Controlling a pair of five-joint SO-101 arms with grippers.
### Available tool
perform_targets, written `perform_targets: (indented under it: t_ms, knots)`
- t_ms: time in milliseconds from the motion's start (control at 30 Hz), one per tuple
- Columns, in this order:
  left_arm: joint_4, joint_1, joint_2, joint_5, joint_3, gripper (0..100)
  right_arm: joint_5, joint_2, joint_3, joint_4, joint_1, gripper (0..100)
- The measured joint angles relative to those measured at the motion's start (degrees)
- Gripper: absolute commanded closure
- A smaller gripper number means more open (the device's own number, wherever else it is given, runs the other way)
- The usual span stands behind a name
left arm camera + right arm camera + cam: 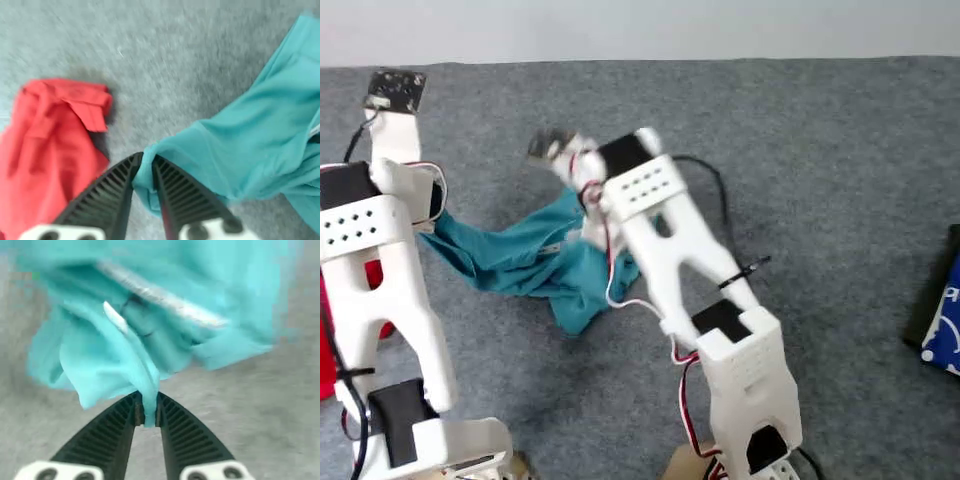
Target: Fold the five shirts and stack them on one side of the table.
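Teal shirt (535,255): bunched on the grey felt worktop (820,150), left of centre, strung between my two arms. Left jaws: clenched on a folded corner at its left end. Right jaws: clenched on a thin twist of the same cloth at its far right side, with the rest crumpled beyond them. Red shirt (50,145): crumpled at the left edge of the worktop, near the teal corner but apart from it.

Step in hand, as I judge it: spreading the teal shirt flat before any fold. Note to self:
- Let go with the left jaws, then carry the cloth to the right with the right jaws alone.
- The right hold is slender and looks liable to slip, so pull gently.
- Keep the left end off the red shirt so it isn't dragged along.

Containers: none certain. A dark object (930,300) with a blue thing (945,332) just beside it sits at the right edge. I cannot tell what either is, or whether it holds anything.
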Motion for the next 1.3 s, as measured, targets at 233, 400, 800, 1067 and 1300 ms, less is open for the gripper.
perform_targets:
  t_ms: [233,400,800,1067,1300]
  knots:
    - [0.1,3.2,-8.4,0.1,-4.8,100,2.9,-8.6,-5.8,0.0,4.5,98.8]
    - [0.1,5.2,-11.3,0.1,-7.4,100,6.2,-18.3,-5.8,0.0,9.3,98.8]
    - [0.1,8.4,-16.5,0.1,-30.6,92,14.2,-38.4,-5.8,-5.7,24.1,98.9]
    - [4.3,12.4,-17.0,0.1,-36.5,92,15.7,-44.9,-5.9,-4.6,25.1,98.9]
    - [14.2,13.4,-16.9,0.0,-34.3,92,15.7,-44.9,-5.5,-0.8,25.1,98.9]
